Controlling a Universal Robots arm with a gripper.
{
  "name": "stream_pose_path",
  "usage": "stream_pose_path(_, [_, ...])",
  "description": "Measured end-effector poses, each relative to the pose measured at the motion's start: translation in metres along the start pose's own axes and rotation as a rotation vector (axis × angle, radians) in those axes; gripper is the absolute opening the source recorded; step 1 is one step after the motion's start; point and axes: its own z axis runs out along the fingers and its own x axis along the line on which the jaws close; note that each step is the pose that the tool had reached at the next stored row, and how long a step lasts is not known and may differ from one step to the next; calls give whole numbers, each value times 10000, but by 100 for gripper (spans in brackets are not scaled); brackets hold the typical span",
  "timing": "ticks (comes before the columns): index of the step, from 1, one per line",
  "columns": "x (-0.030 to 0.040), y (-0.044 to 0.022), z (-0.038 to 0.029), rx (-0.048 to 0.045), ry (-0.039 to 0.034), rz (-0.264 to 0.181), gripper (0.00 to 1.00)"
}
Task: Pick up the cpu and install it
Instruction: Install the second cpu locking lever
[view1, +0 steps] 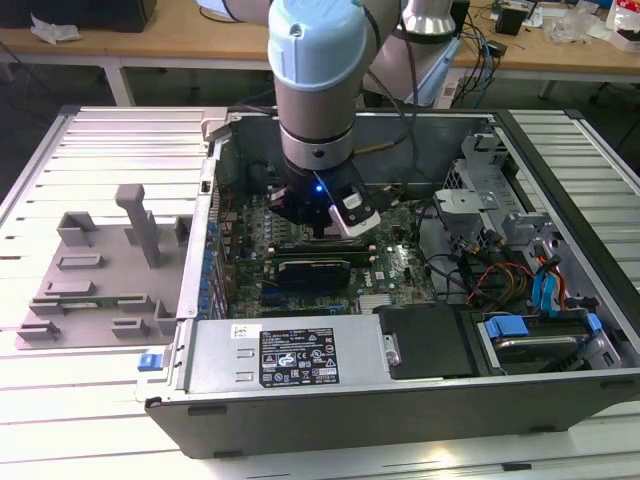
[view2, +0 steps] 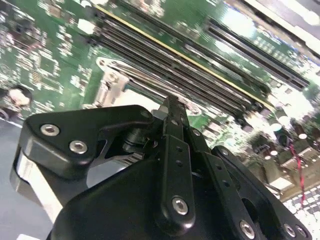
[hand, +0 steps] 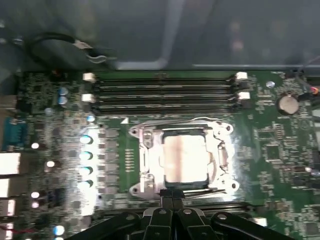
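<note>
First wrist view: the pincer sits nearest the camera, its black fingers pressed together with no gap, their tips just at the near edge of the socket frame. It has hold of nothing. Just beyond the tips lies the cpu, flat in the metal socket frame, its pale silvery top facing up and its dark rim showing on all sides. The frame's silver plates flank the chip on both sides. Beyond the socket run four long black memory slots with white latches at their ends. To one side of the socket stands a row of capacitors; on the other side, farther off, a round coin battery sits on the green motherboard. Beyond the slots rises the grey case wall, with a black cable looped against it.

In the second wrist view the black linkage of the pincer converges to a closed point over the memory slots.

In the exterior view the arm reaches straight down into the open computer case, which lies on the slatted tabletop. A grey plastic tray rests on the exterior view's left, well apart from the arm.
</note>
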Motion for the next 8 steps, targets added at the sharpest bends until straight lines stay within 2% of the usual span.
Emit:
stream_pose_path(2, [-73, 25, 10, 68, -5, 11, 11])
stream_pose_path(4, [-83, 82, 22, 160, -8, 5, 11])
stream_pose_path(6, [-81, 207, 44, 374, -13, -10, 11])
stream_pose_path(7, [-79, 277, 58, 450, -15, -17, 11])
stream_pose_path(8, [-78, 306, 62, 462, -15, -17, 11])
